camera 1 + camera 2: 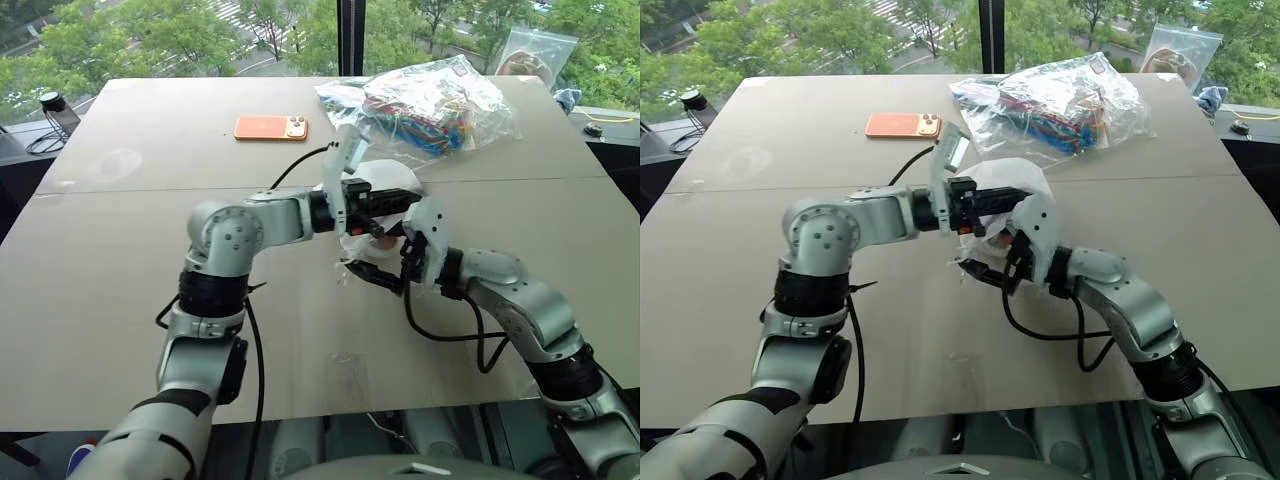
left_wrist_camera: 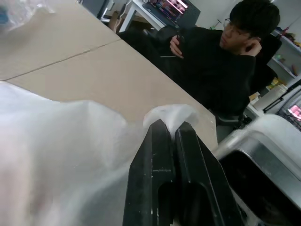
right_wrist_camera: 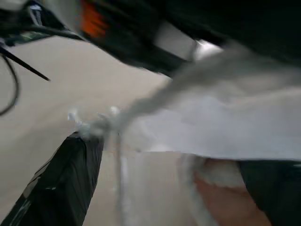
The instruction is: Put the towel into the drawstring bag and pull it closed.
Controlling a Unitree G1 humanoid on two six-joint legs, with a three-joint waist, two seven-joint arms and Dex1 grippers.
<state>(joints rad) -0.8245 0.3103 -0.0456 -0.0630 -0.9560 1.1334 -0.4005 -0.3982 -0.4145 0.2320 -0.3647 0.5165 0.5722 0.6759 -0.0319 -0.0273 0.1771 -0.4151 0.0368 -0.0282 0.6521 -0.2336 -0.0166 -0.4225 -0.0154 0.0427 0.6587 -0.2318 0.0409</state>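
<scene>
The drawstring bag (image 1: 385, 180) is a translucent white pouch held up over the middle of the table (image 1: 130, 300). My left gripper (image 2: 171, 125) reaches in from the left and is shut on a fold of the bag's fabric (image 2: 56, 141). Just below and in front of the bag, my right gripper (image 1: 375, 272) stands open. The bag's thin cord (image 3: 101, 122) hangs past one black finger (image 3: 61, 179). A soft off-white lump (image 3: 214, 172) shows under the fabric; I cannot tell whether it is the towel.
An orange phone (image 1: 270, 127) lies at the back of the table. A clear plastic bag with colourful contents (image 1: 430, 100) sits at the back right, close behind the grippers. A person in black (image 2: 221, 61) sits beyond the table's edge.
</scene>
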